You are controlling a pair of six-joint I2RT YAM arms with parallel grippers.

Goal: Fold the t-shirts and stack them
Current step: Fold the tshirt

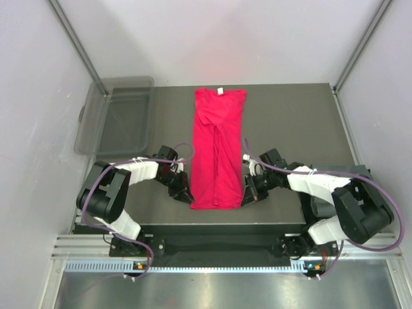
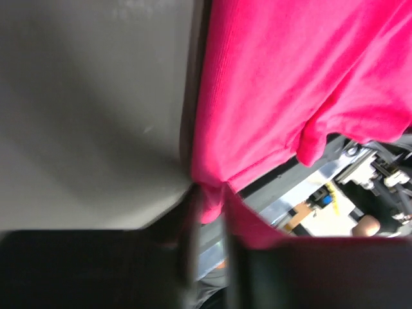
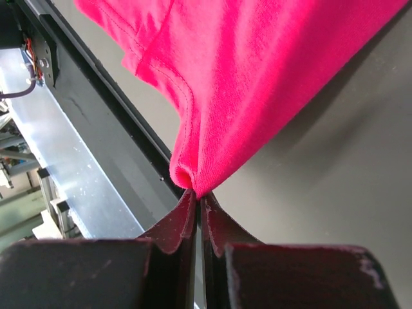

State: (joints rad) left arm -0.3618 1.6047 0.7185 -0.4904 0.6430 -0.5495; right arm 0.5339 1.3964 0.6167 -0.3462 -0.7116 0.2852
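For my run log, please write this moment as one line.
red t-shirt: long strip on table | left gripper: hem corner between jaws, grip unclear | right gripper: shut on other hem corner

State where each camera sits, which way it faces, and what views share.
Top external: above and behind the arms, looking down at the bright red cloth t-shirt on the dark grey table; both arms show.
Left wrist: low at the shirt's near left corner, left gripper pinching it.
Right wrist: low at the near right corner, right gripper pinching it.
Shared: the red shirt.
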